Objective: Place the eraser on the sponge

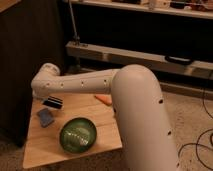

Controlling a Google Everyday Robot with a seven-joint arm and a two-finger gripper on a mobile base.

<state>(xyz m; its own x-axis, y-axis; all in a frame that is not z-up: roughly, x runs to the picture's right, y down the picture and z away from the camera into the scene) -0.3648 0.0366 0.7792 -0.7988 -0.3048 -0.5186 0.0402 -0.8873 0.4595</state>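
white casing hides most of the gripper (50, 96). it hangs under the bent wrist of the arm (85, 84) at the left end of the tabletop, and i cannot tell how wide it stands or whether it has hold of anything. directly beneath it is the small black rectangular eraser with thin white stripes (52, 103); whether it is lifted or resting on the wood is unclear. the small light-blue sponge pad with a darker blue face (46, 117) lies flat just beside the eraser, toward the near left corner, with a thin strip of wood between them. the eraser is therefore not on the sponge.

further out are a round green bowl (78, 134) near the sponge and a slim orange stick (103, 99) by the arm, all on the pale wooden tabletop (45, 150).

to place it well, i judge the eraser should be kept level and centred over the pad, since the two are about one size. it should go down gently because the soft pad may give, and the wrist should stay away from the bowl.
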